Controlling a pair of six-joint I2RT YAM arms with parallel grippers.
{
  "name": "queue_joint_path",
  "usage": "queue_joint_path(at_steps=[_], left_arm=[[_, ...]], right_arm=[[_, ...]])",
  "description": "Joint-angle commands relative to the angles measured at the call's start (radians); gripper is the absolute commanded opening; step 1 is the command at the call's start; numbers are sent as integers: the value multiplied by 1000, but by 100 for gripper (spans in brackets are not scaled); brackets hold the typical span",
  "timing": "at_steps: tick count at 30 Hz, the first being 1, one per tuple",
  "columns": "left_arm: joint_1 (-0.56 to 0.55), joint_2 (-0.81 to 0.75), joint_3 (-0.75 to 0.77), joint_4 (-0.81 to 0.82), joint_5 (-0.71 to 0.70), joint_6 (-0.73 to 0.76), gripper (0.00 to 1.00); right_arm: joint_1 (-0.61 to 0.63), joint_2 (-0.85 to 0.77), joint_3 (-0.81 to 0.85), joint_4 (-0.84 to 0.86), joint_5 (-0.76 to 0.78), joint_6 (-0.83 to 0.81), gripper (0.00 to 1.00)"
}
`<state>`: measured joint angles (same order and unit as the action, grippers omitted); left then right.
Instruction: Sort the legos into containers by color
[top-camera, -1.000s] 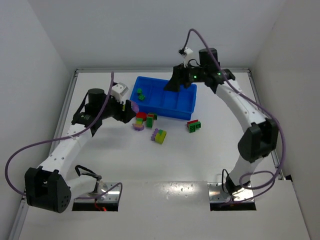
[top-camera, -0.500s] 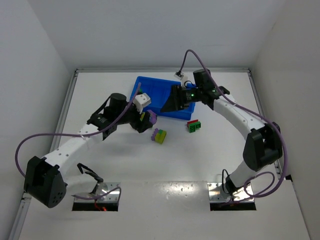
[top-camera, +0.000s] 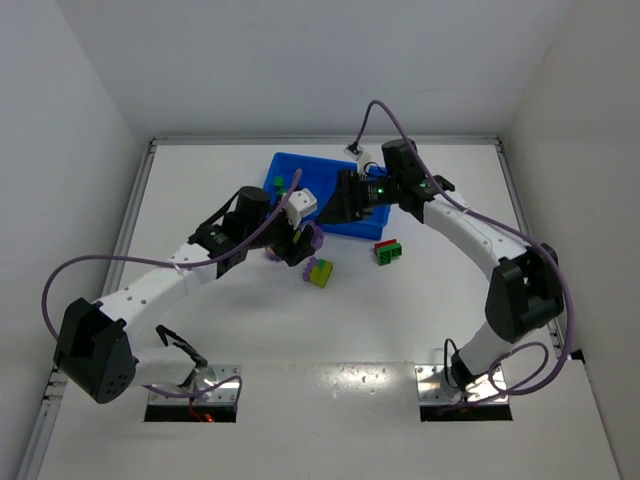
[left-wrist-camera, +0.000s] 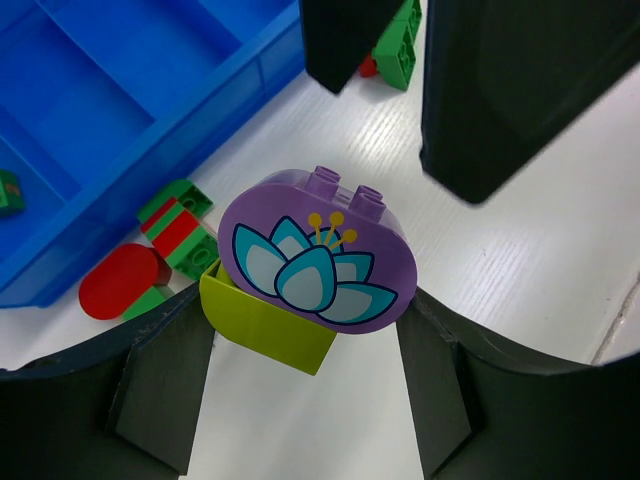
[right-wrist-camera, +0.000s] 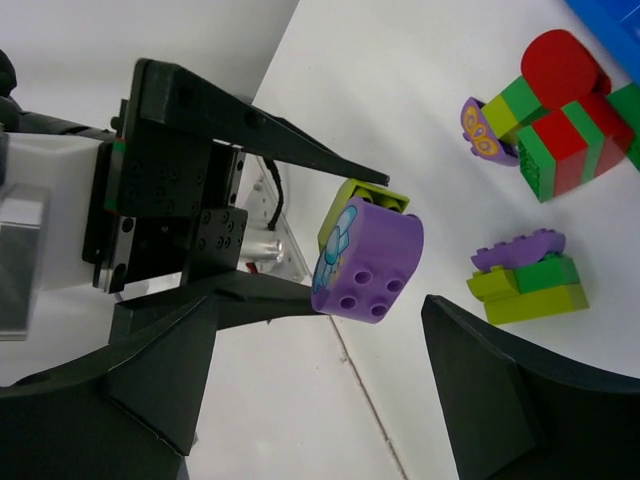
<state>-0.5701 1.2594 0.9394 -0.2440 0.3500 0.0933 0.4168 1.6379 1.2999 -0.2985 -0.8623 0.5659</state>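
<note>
My left gripper (left-wrist-camera: 305, 305) is shut on a lego cluster held above the table: a purple brick with a flower picture (left-wrist-camera: 315, 258) joined to a yellow-green brick (left-wrist-camera: 265, 325). In the top view this cluster (top-camera: 312, 237) hangs just in front of the blue tray (top-camera: 277, 165). My right gripper (right-wrist-camera: 320, 375) is open and faces it, its fingers still short of the purple brick (right-wrist-camera: 372, 265). Two green legos lie in the tray's left compartment.
On the table are a yellow-green and purple cluster (top-camera: 320, 272), a green and red cluster (top-camera: 388, 251), and a red and green group (left-wrist-camera: 165, 245) beside the tray wall (left-wrist-camera: 150, 215). The right gripper's fingers (left-wrist-camera: 345, 40) hang close ahead of the left wrist camera.
The left arm carried the purple cluster right, toward the tray's front. The right gripper came off the tray's far side, swung down to meet it, and opened wider.
</note>
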Motion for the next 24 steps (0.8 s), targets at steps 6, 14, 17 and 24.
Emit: queue_joint_path(at_steps=[6,14,17,24], left_arm=[[-10,-3,55,48,-13,-14,0],[-10,-3,64,48,-13,-23,0],[-10,-3,64,48,-13,-23,0],[-10,-3,64,57,-13,-23,0]], right_arm=[[8,40,-36,78,-30,58,83],[36,91,-36,119,-73,89,82],[36,102,-36,140,-96,109,73],[56,123,-27,185,-142,131,39]])
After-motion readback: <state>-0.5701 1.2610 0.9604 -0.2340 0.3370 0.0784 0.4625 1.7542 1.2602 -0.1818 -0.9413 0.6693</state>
